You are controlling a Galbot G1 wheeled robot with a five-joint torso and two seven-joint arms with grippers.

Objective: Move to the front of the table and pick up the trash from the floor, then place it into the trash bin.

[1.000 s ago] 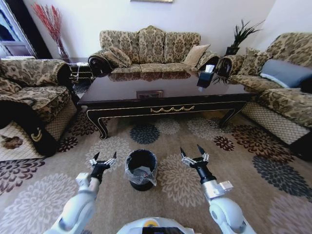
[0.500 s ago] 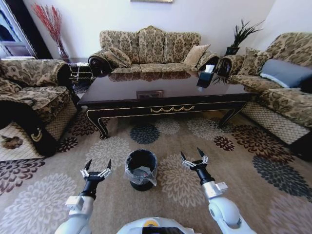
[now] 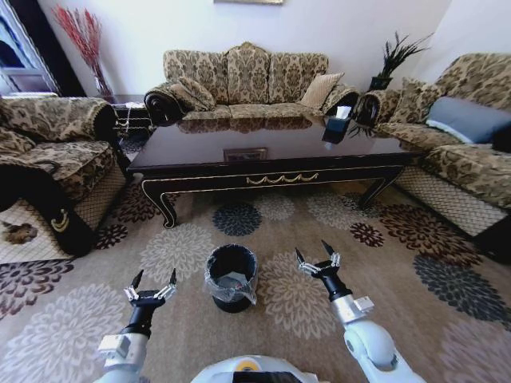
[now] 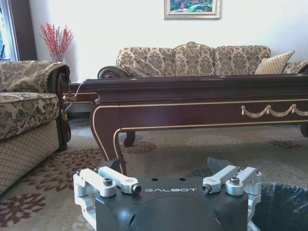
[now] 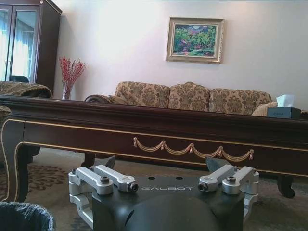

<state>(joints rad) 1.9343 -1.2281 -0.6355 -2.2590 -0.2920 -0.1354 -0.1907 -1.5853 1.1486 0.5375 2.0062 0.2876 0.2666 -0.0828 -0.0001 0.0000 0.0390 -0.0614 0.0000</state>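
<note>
Both tools, left tool [image 3: 151, 282] and right tool [image 3: 316, 254], wide open above flowered floor [image 3: 279, 311], flanking trash bin [image 3: 231, 276] before table [image 3: 271, 155].

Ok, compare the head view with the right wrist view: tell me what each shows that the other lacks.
Head view alone: both open grippers, left gripper and right gripper, flanking the trash bin, whose inside is visible. Right wrist view alone: a framed painting and a dark cabinet. Both: the table with its gold ornament, the tissue box, the sofa.

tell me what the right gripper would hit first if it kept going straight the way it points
Probably the table, on its front rail; only open carpet lies before the open right gripper, though depth is unclear.
</note>
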